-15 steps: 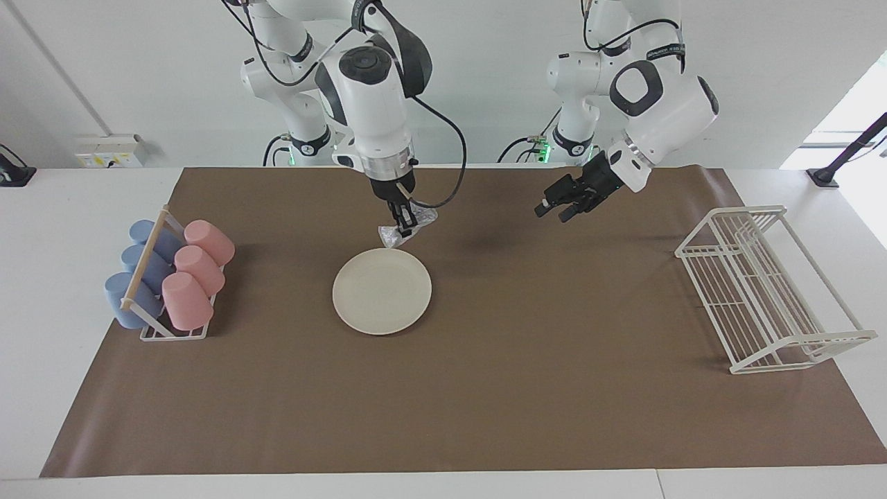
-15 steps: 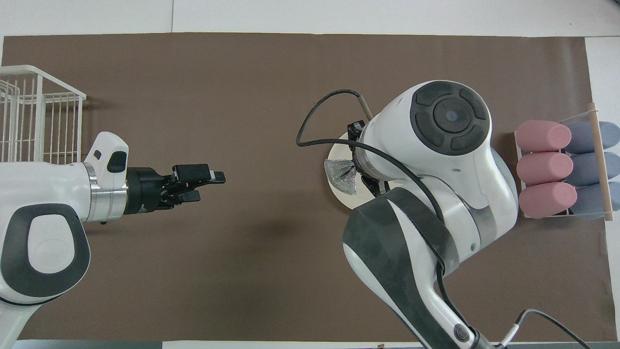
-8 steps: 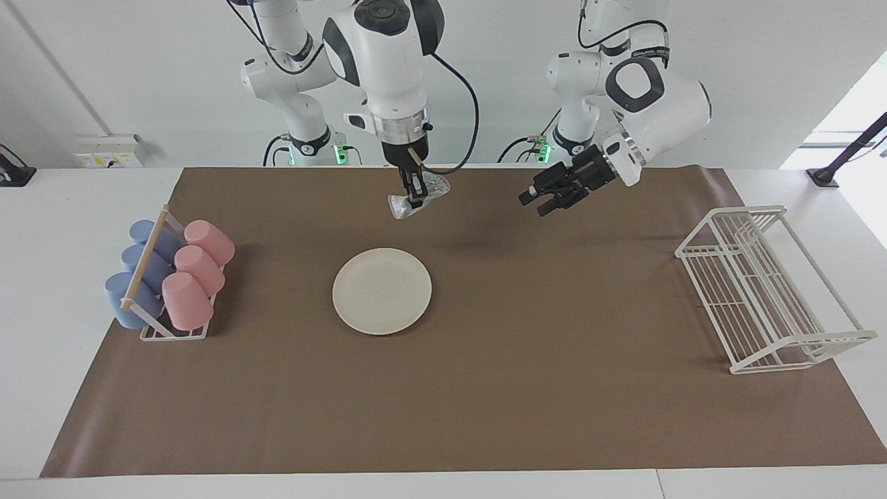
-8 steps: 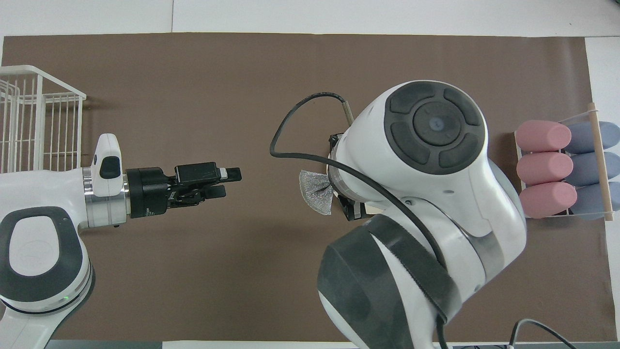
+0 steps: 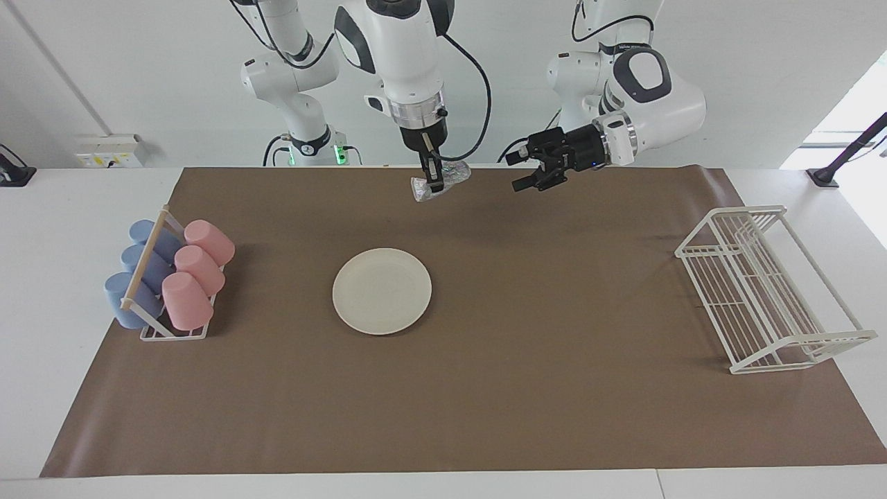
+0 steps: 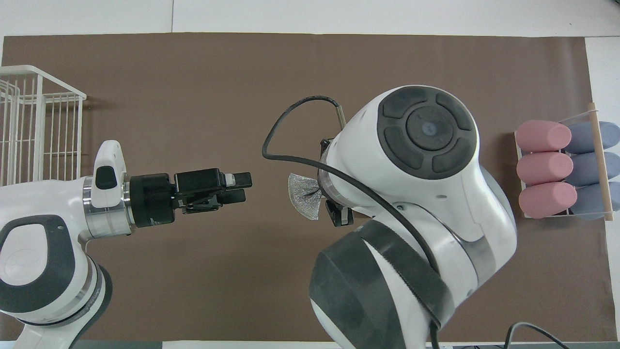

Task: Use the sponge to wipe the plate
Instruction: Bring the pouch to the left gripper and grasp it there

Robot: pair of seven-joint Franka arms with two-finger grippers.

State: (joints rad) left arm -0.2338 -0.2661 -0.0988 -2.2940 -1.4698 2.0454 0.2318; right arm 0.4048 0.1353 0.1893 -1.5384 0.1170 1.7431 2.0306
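Facing view: right gripper (image 5: 435, 186) hangs high in the air over the brown mat (image 5: 485, 388), jaws clamped on the sponge (image 5: 441, 181), a silvery mesh wad that sticks out on both sides of the fingers. Sponge is off the tabletop, touching nothing but the jaws. Plate (image 5: 382, 291) lies flat on the mat, mid-table, toward the right arm's end from centre, bare and untouched, well apart from both grippers.

Left gripper (image 5: 521, 172) is also raised, pointing sideways toward the right gripper, near the sponge but with a clear gap. Its jaws stand apart, nothing between them.

Overhead view: right arm's big wrist housing covers the plate completely, so the plate can't be read here. Sponge (image 6: 304, 196) shows as a fan-shaped mesh piece poking out beside the right gripper (image 6: 323, 201). Left gripper (image 6: 240, 188) lies level, tips aimed at the sponge, gap between them plain.

White wire rack (image 5: 766, 287) sits on the mat at the left arm's end of the tabletop. Cup holder (image 5: 166, 277) with pink cups (image 5: 197, 267) and blue cups (image 5: 138, 274) lying on their sides sits at the right arm's end, well apart from the plate.
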